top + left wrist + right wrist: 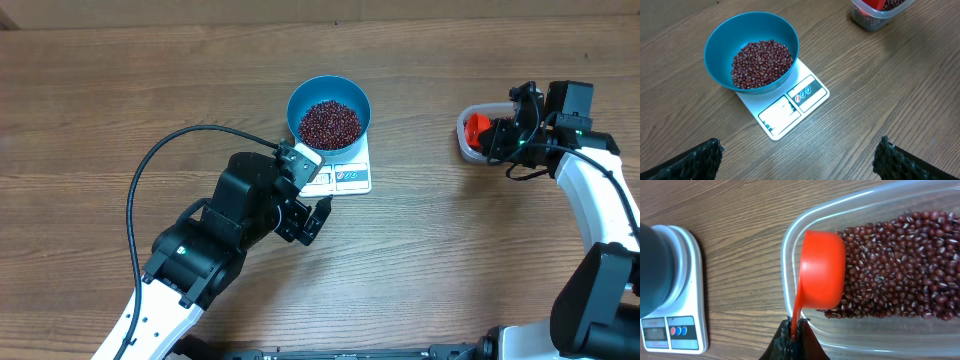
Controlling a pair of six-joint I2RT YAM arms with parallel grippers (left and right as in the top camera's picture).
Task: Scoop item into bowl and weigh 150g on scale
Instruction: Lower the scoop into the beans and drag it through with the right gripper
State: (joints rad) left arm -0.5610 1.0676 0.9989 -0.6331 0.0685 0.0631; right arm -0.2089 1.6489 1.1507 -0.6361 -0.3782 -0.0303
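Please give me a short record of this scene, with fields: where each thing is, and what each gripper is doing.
bowl: blue, stands on the scale, holds beans
scale: white, on the table, display not readable
tub: clear plastic, on the right side, holds more beans
scoop: red, inside the tub, over the beans
left gripper: open, holds nothing, near the scale
right gripper: shut on the scoop handle
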